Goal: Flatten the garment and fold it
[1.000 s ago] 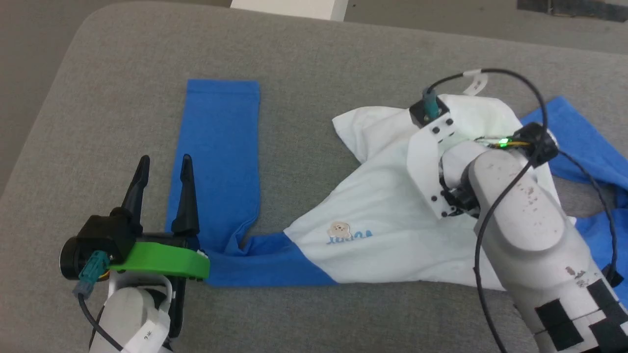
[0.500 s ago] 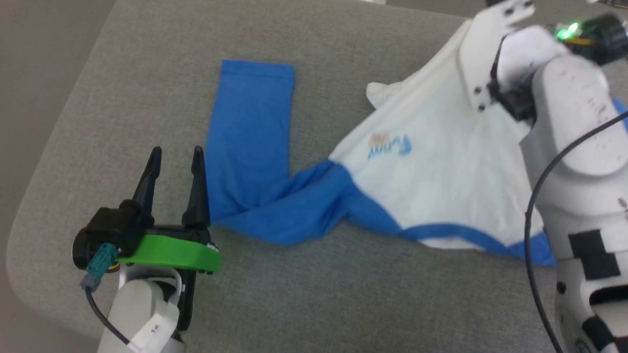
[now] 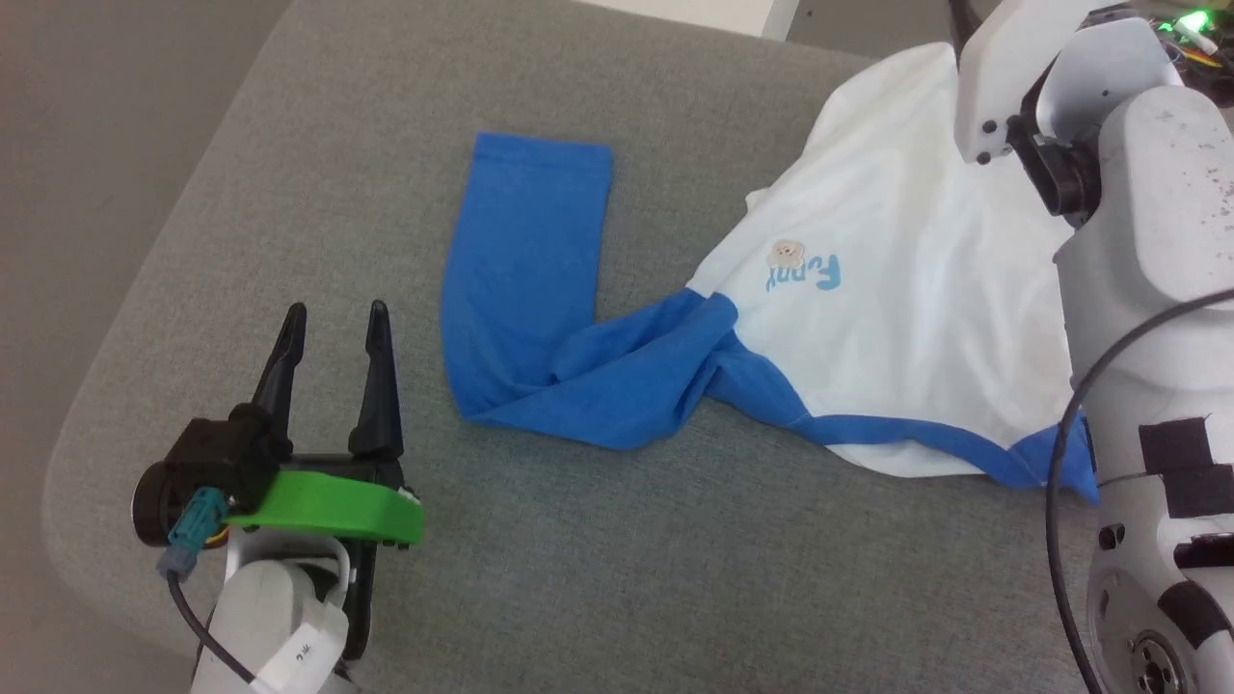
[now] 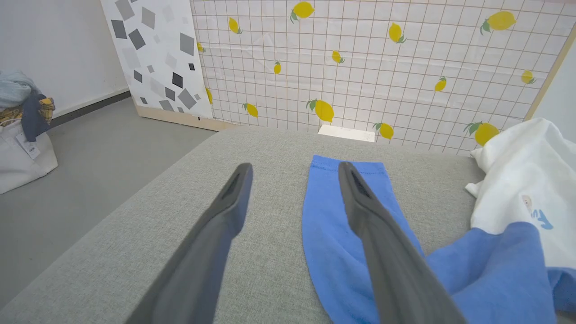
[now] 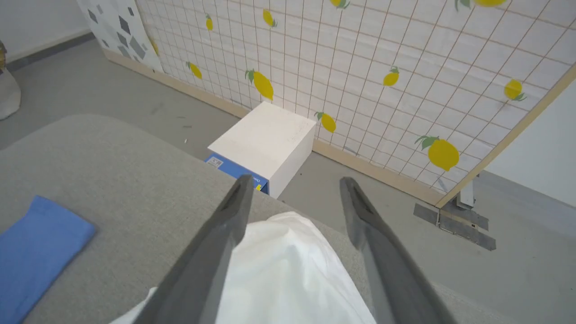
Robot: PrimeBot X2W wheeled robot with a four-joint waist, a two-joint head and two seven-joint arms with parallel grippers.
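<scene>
black fingers spread wide on the left pincer (image 3: 335, 308) and the right pincer (image 5: 295, 179)
both hold nothing. the left one is near the blue sleeve (image 3: 530, 251); the right one is over the white far edge. the garment (image 3: 897, 289) lies bunched on the grey cushion (image 3: 675, 559). it looks light and floppy, so pinch a hem corner or sleeve end.

Left gripper (image 4: 294, 165): both long dark fingers spread wide, nothing between them, above a grey woven fabric surface (image 4: 270, 144). A white cotton T-shirt with royal-blue sleeves (image 4: 508, 198) lies at right, with one flat blue sleeve (image 4: 328, 234) running partly behind the view's right-hand finger. Backdrop is a lemon-print grid panel (image 4: 382, 67).
</scene>
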